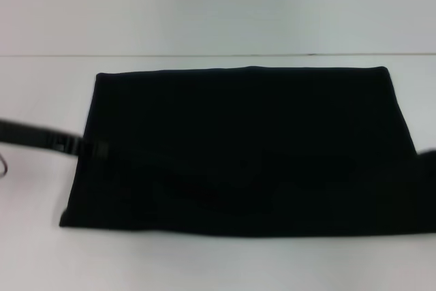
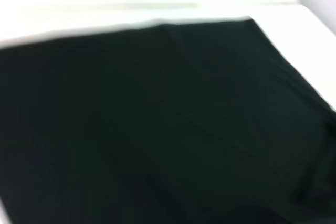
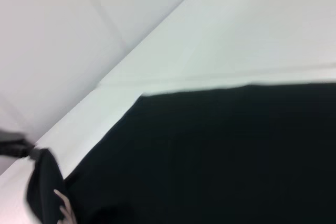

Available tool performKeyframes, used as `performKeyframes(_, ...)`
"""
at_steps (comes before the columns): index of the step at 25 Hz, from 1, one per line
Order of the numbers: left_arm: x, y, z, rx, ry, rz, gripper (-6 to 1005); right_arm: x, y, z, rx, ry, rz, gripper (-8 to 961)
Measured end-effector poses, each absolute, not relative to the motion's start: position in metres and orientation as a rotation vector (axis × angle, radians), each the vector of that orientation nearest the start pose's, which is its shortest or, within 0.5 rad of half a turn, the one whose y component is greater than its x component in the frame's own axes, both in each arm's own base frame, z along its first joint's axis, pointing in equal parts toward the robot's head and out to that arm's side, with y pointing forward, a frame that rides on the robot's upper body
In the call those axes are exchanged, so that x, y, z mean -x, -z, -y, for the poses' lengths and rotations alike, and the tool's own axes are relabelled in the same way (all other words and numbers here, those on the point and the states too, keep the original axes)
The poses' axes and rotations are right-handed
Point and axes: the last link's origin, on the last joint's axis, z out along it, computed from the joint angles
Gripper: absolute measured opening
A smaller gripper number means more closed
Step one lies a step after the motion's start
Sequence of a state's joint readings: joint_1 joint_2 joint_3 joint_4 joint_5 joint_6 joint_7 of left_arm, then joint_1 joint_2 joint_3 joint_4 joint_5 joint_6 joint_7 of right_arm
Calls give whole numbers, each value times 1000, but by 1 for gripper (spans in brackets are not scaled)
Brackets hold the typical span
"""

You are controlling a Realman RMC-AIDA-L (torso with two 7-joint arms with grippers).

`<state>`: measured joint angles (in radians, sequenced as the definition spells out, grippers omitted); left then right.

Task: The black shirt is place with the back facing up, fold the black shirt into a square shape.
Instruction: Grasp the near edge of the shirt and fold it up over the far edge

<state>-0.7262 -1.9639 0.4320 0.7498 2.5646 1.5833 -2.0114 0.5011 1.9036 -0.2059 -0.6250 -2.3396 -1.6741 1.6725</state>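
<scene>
I'm partway through folding the black shirt (image 1: pixel 245 148) on worktop (image 1: pixel 218 264); left claw (image 1: pixel 92 149) at its edge, grip can't tell.

A white table (image 1: pixel 204 264) carries the black shirt (image 1: pixel 245 148), still being folded.

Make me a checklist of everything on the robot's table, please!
Surface: white table, plain.
Job's things: black shirt lies partly on the table, partly held up; no lettering shows.
Clutter: nothing seen.
Grippers: left gripper at the shirt's left edge, blurred; right gripper at the shirt's right edge, mostly out of frame.
Cables: thin dark loop at the left border, possibly a cable.
Surroundings: white wall behind the table.
</scene>
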Motion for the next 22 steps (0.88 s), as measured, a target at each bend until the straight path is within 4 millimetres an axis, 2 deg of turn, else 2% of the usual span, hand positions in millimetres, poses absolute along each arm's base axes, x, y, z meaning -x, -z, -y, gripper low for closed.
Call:
performKeyframes(5,279,-68,-410,2391,187,1227,19,-337,-82,-352,2290,-618,-1197,6)
performKeyframes(13,280,-52,-446,2239,58,1099,20,-316,-59,-416,2119,-541,-1200,6)
performKeyframes(18,273,-51,-460,2194,37,1024,19,-298,-50,-443,2065,-499,-1170,7)
performKeyframes(22,265,-51,-470,2165,22,958,20,-290,-43,-457,2017,-466,-1152,7)
